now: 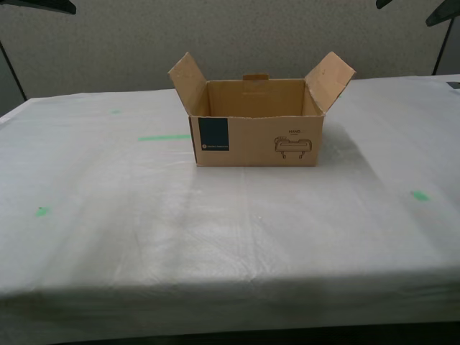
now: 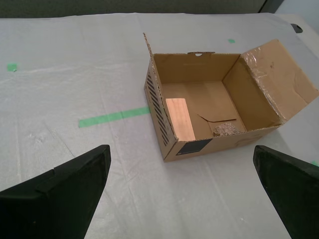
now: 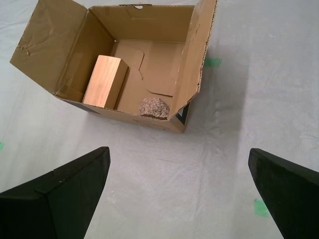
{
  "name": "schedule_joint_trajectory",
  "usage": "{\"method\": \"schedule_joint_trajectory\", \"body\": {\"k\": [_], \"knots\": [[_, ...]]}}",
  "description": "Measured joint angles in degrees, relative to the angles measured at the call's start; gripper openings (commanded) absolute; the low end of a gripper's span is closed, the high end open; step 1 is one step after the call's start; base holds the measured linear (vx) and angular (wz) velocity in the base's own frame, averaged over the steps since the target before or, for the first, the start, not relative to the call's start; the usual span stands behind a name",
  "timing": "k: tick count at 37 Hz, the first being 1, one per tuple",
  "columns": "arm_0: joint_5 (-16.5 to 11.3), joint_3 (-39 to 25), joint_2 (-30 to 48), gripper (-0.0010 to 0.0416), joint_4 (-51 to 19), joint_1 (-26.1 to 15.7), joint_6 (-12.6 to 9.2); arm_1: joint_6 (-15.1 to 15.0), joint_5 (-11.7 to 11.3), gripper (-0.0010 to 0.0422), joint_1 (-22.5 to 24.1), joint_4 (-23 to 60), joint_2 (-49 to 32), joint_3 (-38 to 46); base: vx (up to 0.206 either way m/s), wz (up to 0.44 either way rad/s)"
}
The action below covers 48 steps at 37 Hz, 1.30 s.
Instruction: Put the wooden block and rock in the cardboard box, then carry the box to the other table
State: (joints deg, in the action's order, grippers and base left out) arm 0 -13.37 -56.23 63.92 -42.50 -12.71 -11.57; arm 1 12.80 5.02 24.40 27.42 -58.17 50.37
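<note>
The cardboard box (image 1: 255,136) stands open on the white cloth table (image 1: 215,237), its side flaps spread outward and its navy label facing the exterior camera. In the first wrist view the wooden block (image 3: 105,81) lies on the floor of the box (image 3: 144,22), and the rock (image 3: 153,107) rests beside it near the front wall. The second wrist view shows the same block (image 2: 179,118) and rock (image 2: 225,129) inside the box (image 2: 199,67). My first gripper (image 3: 179,152) hangs open above the table, short of the box, holding nothing. My second gripper (image 2: 182,152) is likewise open and empty.
Green tape marks (image 1: 164,137) (image 1: 420,195) (image 1: 43,211) dot the wrinkled cloth. Dark arm parts (image 1: 43,6) (image 1: 442,13) show at the exterior view's upper corners. A grey wall runs behind the table. The table's front edge (image 1: 230,295) is near the camera.
</note>
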Motion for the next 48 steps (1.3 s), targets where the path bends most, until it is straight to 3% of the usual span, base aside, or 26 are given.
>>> {"method": "schedule_joint_trajectory", "body": {"k": [48], "knots": [[0.0, 0.0, 0.0, 0.0387, 0.0, 0.0, 0.0, 0.0, 0.0, 0.0391, 0.0, 0.0, 0.0, 0.0, 0.000, 0.000]]}}
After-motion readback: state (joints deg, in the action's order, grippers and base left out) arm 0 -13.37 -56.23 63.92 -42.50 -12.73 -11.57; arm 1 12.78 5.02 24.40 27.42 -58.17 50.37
